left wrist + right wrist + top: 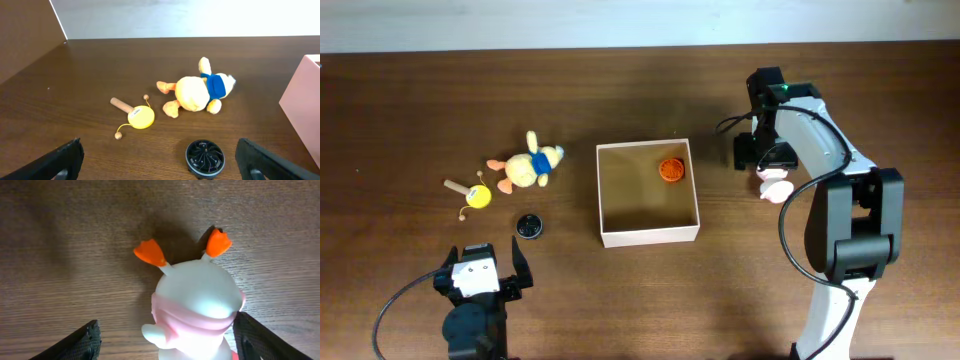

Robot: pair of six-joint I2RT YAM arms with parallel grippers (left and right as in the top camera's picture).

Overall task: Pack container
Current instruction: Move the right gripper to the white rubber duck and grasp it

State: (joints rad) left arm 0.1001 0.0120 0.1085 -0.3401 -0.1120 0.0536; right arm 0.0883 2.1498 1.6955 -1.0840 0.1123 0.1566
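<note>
Now the right claw point(170, 339) hangs spread wide over the white-and-pink plastic toy with orange tips point(197, 297), at three o'clock from the square white cardboard container point(648, 237) mid-counter point(420, 100). I'd centre the toy between the fingers before closing. The left claw point(162, 161) gapes wide, empty.

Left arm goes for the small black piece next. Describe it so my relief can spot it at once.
Start at the white-walled container mid-table and look left, where three toys lie. The black disc lies nearest the left gripper, closer to the robot than the plush duck and yellow rattle. It alone is dark, flat and round.
</note>
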